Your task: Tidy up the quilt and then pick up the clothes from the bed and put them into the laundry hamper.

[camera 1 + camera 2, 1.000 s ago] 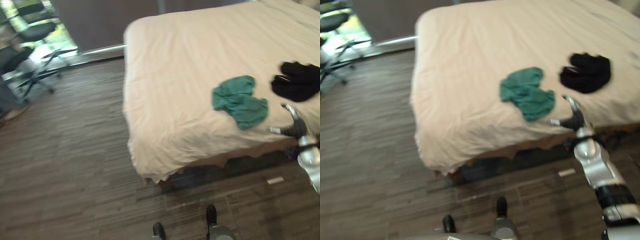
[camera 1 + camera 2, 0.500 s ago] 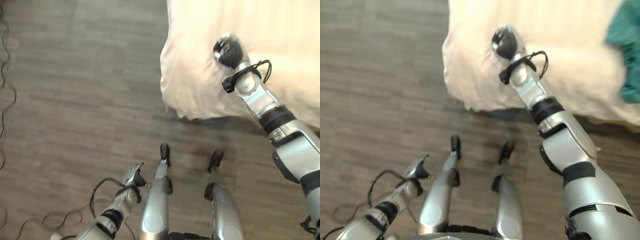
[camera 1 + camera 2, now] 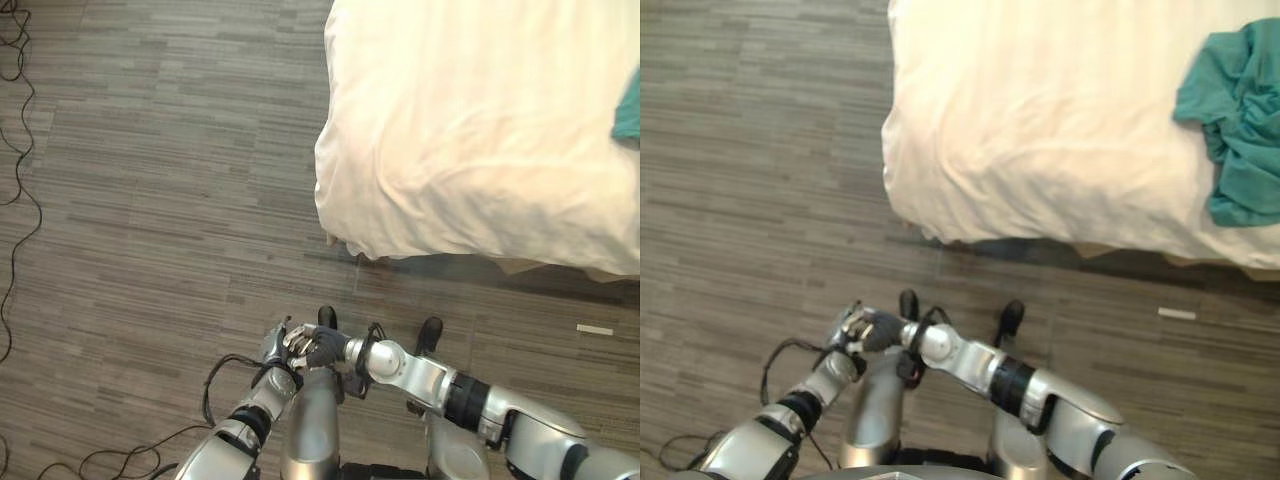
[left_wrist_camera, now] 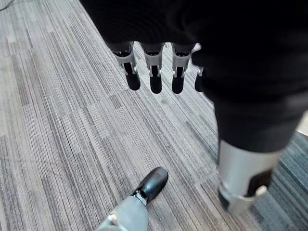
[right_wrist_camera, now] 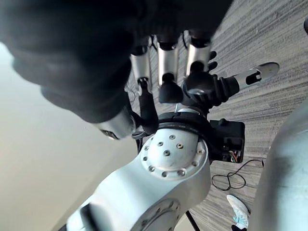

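Two hands: together low over the floor, in front of the bed's near corner, well apart from the bedding.
Left hand (image 3: 274, 347): low over the striped floor (image 3: 150, 200); fingers (image 4: 153, 72) hanging straight and loose in a row in its own wrist view, holding nothing.
Right hand (image 3: 318, 346): reaching across to the left hand, dark cover toward the camera; fingers (image 5: 164, 60) curled in its own wrist view, close against the left hand, nothing gripped.
Quilt (image 3: 1040, 130): cream, spread over the bed, mostly smooth with soft creases near the corner; edge draped down over the near side and corner.
Green garment (image 3: 1235, 120): teal, crumpled, lying on top of the quilt toward the right edge of the right eye view, near the bed's near edge; just a sliver of it at the right edge of the left eye view.
Small pale strip (image 3: 594, 329): flat on the floor to the right, just outside the bed's shadow.
Floor: dark grey-brown and striped, running past the bed's left side.
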Motion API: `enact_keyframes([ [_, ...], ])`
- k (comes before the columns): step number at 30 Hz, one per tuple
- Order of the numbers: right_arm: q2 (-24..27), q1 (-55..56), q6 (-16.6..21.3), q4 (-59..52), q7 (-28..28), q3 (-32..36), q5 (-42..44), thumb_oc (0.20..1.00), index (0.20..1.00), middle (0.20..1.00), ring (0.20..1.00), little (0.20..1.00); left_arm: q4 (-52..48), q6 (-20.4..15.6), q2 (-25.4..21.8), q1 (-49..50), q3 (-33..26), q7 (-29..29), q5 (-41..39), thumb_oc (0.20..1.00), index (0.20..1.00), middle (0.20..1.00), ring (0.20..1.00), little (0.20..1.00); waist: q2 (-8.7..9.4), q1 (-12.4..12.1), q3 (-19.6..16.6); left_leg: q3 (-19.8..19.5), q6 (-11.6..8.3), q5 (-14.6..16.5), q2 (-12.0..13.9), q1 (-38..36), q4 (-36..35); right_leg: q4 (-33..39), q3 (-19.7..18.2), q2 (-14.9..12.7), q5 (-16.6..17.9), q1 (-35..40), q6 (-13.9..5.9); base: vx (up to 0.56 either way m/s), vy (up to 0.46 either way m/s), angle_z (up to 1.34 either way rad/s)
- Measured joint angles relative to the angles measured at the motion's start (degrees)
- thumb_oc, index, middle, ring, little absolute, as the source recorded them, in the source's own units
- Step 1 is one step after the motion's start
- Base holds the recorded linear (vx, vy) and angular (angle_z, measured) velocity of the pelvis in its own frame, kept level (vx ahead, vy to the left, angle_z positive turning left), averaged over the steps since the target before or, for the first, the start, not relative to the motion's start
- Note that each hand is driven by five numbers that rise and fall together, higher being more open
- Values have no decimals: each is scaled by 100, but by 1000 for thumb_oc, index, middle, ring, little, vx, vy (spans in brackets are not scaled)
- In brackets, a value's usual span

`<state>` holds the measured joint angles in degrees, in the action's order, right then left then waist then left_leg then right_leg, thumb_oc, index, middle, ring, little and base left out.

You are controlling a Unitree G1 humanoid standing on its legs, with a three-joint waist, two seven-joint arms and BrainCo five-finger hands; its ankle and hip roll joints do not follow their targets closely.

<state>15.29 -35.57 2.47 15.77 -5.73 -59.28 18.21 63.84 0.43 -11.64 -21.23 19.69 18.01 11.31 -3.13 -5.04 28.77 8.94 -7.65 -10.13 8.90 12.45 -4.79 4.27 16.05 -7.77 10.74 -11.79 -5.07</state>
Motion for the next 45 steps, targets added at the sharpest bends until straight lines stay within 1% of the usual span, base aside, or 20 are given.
enact_keyframes([
  [3,771,-939,328,-529,412,1162,-147,200,200,200,200,200,84,11,-266,133,-221,36,-16,1000,1000,1000,1000,1000,108,58,-192,166,4,20,-29,-196,-16,-42,-182,-51,30,46,-52,-35,-5,-29],
  [7,927,-2012,862,-261,1499,2801,-670,200,200,200,200,200,134,4,-464,304,175,73,-157,1000,1000,1000,1000,1000,167,226,-420,323,31,17,-66,49,1,-286,-396,-100,58,-460,-88,-89,-10,-26],
  [12,1166,-2040,772,2030,2443,3486,-1129,200,200,200,200,200,-112,-130,-220,263,477,56,-169,1000,1000,1000,1000,1000,146,296,-386,452,131,-133,-105,418,5,-681,-537,-168,16,-1073,-32,-69,9,-7],
  [13,1326,-1796,480,2193,2613,3605,-1096,200,200,200,200,200,-145,-153,-184,223,467,52,-169,1000,1000,1000,1000,1000,128,337,-299,458,147,-142,-135,450,5,-658,-547,-183,30,-1107,-50,20,59,-6],
  [18,1421,325,586,2064,2818,5091,-1031,200,200,200,200,200,-208,-63,-201,260,478,-8,-62,1000,1000,1000,1000,1000,57,421,-43,610,276,-97,-195,163,6,-658,-686,-223,18,-895,-89,49,81,-10],
  [24,939,3071,516,2822,2807,6370,-673,200,200,200,200,200,-109,129,-277,294,448,-157,308,1000,1000,1000,1000,1000,238,1155,24,860,250,259,-242,-662,3,-610,-886,-229,-174,-226,-216,146,94,-23],
  [25,800,3368,497,3038,2802,6552,-652,492,492,492,492,492,-276,132,-406,372,481,-176,343,1000,1000,1000,1000,1000,334,1361,11,1044,234,389,-278,-951,3,-609,-961,-189,-219,-96,-276,156,85,-65],
  [26,748,3480,469,3106,2800,6551,-652,1000,1000,1000,1000,1000,-440,121,-516,482,548,-172,364,1000,1000,1000,1000,1000,401,1405,-12,1268,214,457,-248,-1110,2,-655,-863,-227,-348,-106,-292,122,47,-105],
  [27,731,3480,431,3170,2801,6516,-648,1000,1000,1000,1000,1000,-598,87,-635,616,568,-166,409,1000,1000,1000,1000,1000,449,1330,-39,1579,255,495,-155,-1275,-11,-759,-456,-411,-464,-138,-296,357,84,-199],
  [28,688,3546,372,3279,2769,6351,-666,1000,1000,1000,1000,1000,-680,30,-751,719,566,-161,530,1000,1000,1000,1000,1000,484,1292,-178,2160,256,726,41,-1509,11,-1133,775,-755,-531,-243,-131,283,49,-199],
  [30,554,3769,347,3523,2665,6095,-717,1000,1000,1000,1000,1000,-639,-6,-900,748,558,-182,548,1000,1000,1000,1000,1000,539,1359,-494,2544,79,827,205,-1797,46,-1904,1680,-1179,-709,-256,-132,386,-37,-181],
  [32,288,3781,235,4044,2540,5625,-943,1000,1000,1000,1000,1000,-234,-32,-872,977,443,-223,621,1000,1000,1000,1000,1000,549,1339,-947,2958,-86,952,416,-2135,91,-1860,1680,-912,-697,-120,169,331,-142,-150],
  [34,170,3813,136,4686,2358,5382,-1173,1000,1000,1000,1000,1000,62,-33,-580,1020,436,-256,768,1000,1000,1000,1000,1000,246,1430,-1332,2730,-40,943,806,-2272,483,-1770,1308,-290,-988,-114,343,410,-296,-111],
  [36,-78,3548,10,5055,2293,5291,-1338,1000,1000,1000,1000,1000,273,10,-583,1061,234,-216,793,1000,1000,1000,1000,1000,519,1212,-1430,2347,-127,773,1116,-2106,1877,-1649,664,-25,-935,-69,582,184,-219,-177],
  [37,-129,3550,15,4890,2284,5031,-1395,1000,1000,1000,1000,1000,264,90,-589,1312,1,-181,777,1000,1000,1000,1000,1000,660,1124,-1512,1656,-81,231,1233,-1823,3003,-1343,265,139,-917,215,742,381,34,-175],
  [38,-86,3560,12,4734,2272,4970,-1447,1000,1000,1000,1000,1000,187,94,-506,1376,-143,-150,768,1000,1000,1000,1000,1000,700,1126,-1548,1072,-236,75,1150,-1542,3573,-1179,94,150,-902,344,762,529,85,-175],
  [39,8,3497,-55,4730,2276,4634,-1577,1000,1000,1000,1000,1000,52,70,-405,1390,-186,-58,696,1000,1000,1000,1000,1000,885,975,-1567,-124,-345,629,397,-1026,4230,-905,-513,168,-809,533,734,569,183,-184],
  [40,35,3426,-106,4716,2218,4474,-1670,1000,1000,1000,1000,1000,30,-56,-404,1429,-178,60,665,1000,1000,1000,1000,1000,1047,685,-1620,-904,-134,1136,-477,-999,3894,-706,-1076,126,-707,544,726,450,144,-230],
  [41,-37,3147,-27,4834,2197,4340,-1844,1000,1000,1000,1000,1000,80,-66,-376,1431,-242,124,461,1000,1000,1000,1000,1000,1088,604,-1605,-1025,-57,1459,-774,-541,3840,-184,-1421,196,-542,892,743,503,186,-197],
  [45,-168,2958,-27,4985,2180,4148,-2058,1000,1000,1000,1000,1000,365,-100,-164,1386,-293,192,193,1000,1000,1000,1000,1000,900,311,-1673,-1074,-16,1292,-459,-93,1276,72,-2184,553,-645,1269,673,488,186,-155],
])
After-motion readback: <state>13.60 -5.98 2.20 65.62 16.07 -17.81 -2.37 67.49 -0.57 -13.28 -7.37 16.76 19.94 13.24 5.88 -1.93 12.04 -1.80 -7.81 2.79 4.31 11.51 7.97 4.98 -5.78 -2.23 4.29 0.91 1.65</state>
